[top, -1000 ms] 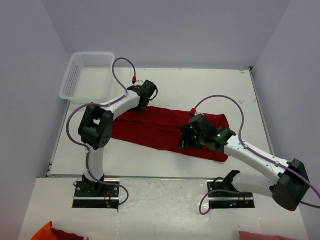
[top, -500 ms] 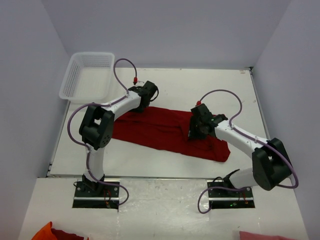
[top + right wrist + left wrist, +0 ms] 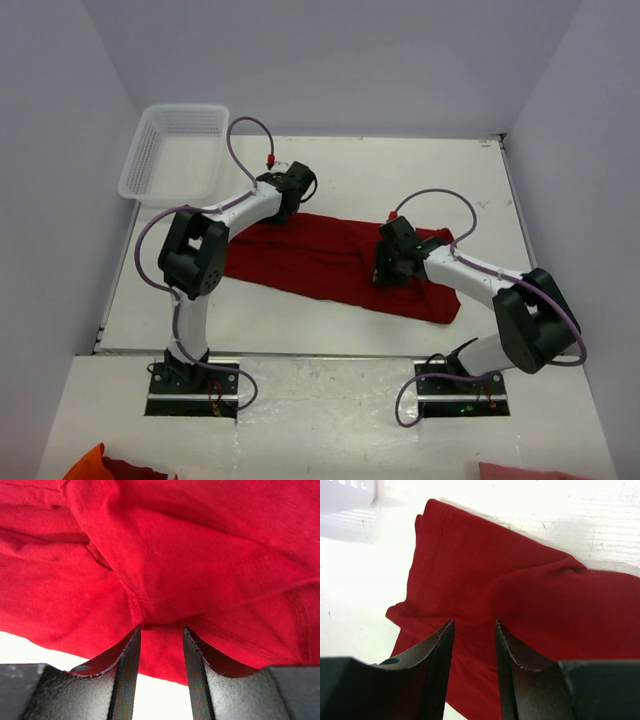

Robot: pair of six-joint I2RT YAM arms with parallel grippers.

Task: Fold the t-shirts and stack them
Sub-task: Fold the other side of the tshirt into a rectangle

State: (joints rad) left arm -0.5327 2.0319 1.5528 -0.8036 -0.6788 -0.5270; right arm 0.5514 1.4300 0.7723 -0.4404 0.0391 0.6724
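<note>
The dark red t-shirt [image 3: 320, 255] lies flat as a long band across the middle of the table, from left to right. My left gripper [image 3: 281, 212] hangs over its far left end, jaws apart and empty; in the left wrist view the gripper [image 3: 474, 622] is above the shirt [image 3: 520, 580] near a stitched hem. My right gripper [image 3: 386, 272] is low over the shirt's right part, jaws apart. In the right wrist view the gripper [image 3: 161, 628] has a folded hem of the shirt [image 3: 175, 555] just ahead of its tips. No neck label shows.
A white plastic mesh basket [image 3: 175, 150] stands at the table's far left corner; its edge shows in the left wrist view [image 3: 345, 492]. Red and orange cloth [image 3: 100, 465] and pink cloth [image 3: 530, 470] lie at the bottom edge below the arm bases. Grey walls enclose three sides.
My right gripper has moved down over the shirt's middle right part, with the arm drawn in. The left arm and the shirt have not moved.
</note>
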